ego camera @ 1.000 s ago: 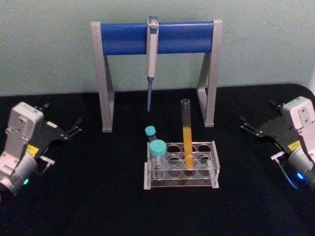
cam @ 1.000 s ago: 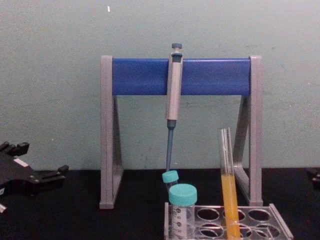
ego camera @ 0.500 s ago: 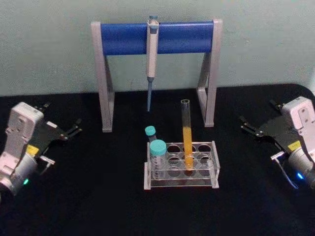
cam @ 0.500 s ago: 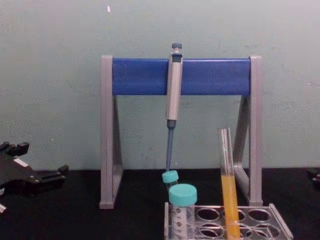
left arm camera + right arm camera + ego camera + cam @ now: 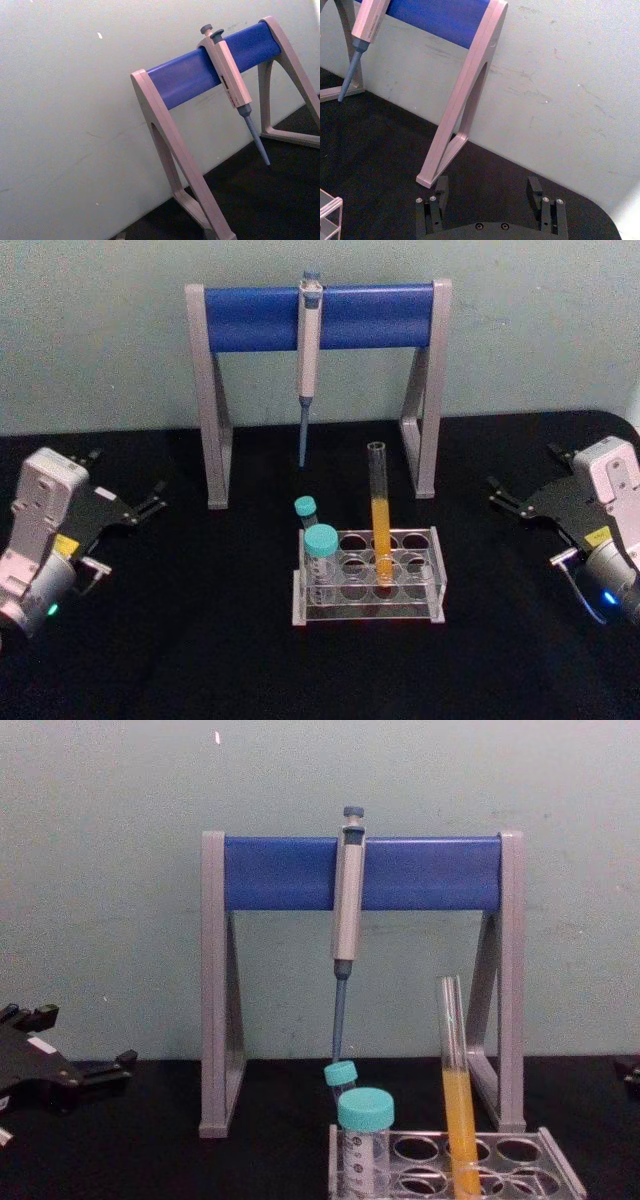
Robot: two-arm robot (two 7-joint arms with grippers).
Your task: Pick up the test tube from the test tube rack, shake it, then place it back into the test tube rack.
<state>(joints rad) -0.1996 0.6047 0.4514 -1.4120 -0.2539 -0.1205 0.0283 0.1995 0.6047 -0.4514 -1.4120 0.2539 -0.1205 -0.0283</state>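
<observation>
The test tube (image 5: 379, 510) is tall, clear and capless, with orange-yellow liquid in its lower half. It stands nearly upright in a middle hole of the clear test tube rack (image 5: 425, 585) at the table's centre. The chest view shows the test tube (image 5: 455, 1090) rising from the test tube rack (image 5: 555, 1170). My left gripper (image 5: 128, 475) rests open at the far left, well away from the rack. My right gripper (image 5: 522, 468) sits open at the far right, also apart from it. Between the right gripper's (image 5: 487, 187) fingers there is nothing.
Two teal-capped tubes (image 5: 321, 540) stand at the rack's left end. Behind the rack is a grey-and-blue pipette stand (image 5: 250, 318) with a pipette (image 5: 308, 350) hanging from its bar. Black tabletop lies between each gripper and the rack. A pale wall closes the back.
</observation>
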